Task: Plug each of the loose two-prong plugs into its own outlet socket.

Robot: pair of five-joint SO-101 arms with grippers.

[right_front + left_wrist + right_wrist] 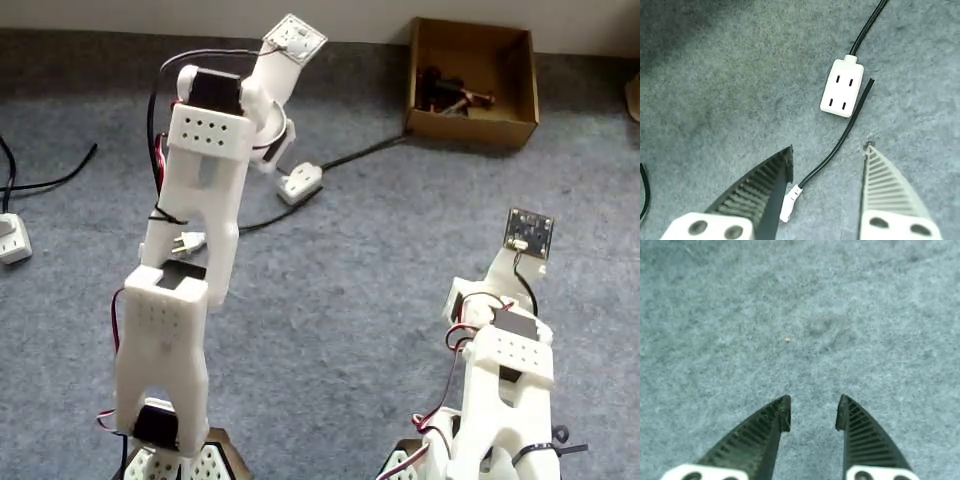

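Over the grey carpet (715,100), we are holding our left gripper (827,160) spread wide; the loose plug (790,202) is lying just beside one finger (765,185), its black cord (840,140) running just beside the white outlet socket (841,87). Our right gripper (812,412) is hovering over carpet, likewise spread.

A: What is the right gripper (813,407) doing?
B: It hangs over grey carpet (880,315) with its two black ribbed fingers (762,437) parted, and carpet shows in the gap.
A: Anything lying there?
B: A tiny orange speck (787,339) near the frame's middle, beyond the fingertips and apart from them.
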